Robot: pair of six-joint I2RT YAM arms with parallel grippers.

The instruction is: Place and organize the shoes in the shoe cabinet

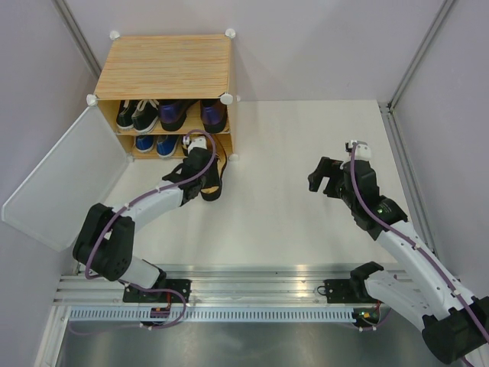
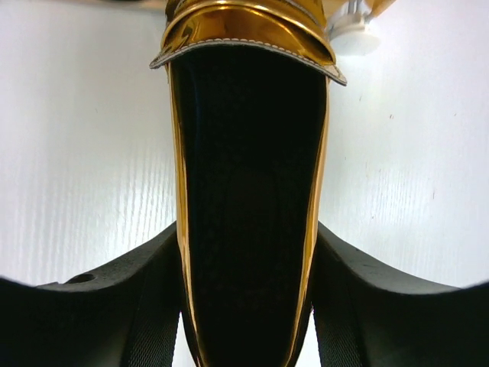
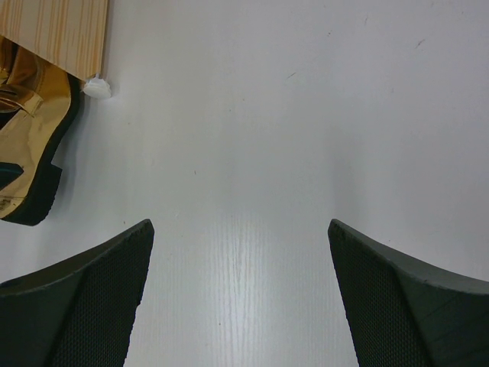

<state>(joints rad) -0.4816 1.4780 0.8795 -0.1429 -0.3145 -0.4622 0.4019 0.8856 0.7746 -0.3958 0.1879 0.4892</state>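
The wood-grain shoe cabinet (image 1: 164, 65) stands at the back left with its door open. Its upper shelf holds black sneakers (image 1: 136, 115) and purple heels (image 1: 191, 113). Blue sneakers (image 1: 155, 143) are on the lower shelf. My left gripper (image 1: 206, 176) is shut on a shiny gold heel (image 1: 212, 187) just in front of the cabinet's lower right opening. In the left wrist view the gold heel (image 2: 248, 153) fills the gap between my fingers (image 2: 99, 306), toe pointing away. My right gripper (image 1: 327, 177) is open and empty over the table (image 3: 241, 225). The gold heel (image 3: 27, 153) shows at its left.
The pale door panel (image 1: 65, 180) swings out to the left of the cabinet. A white corner connector (image 3: 97, 88) marks the cabinet's front right foot. Grey walls close in the white table (image 1: 306, 138) at the back and on both sides.
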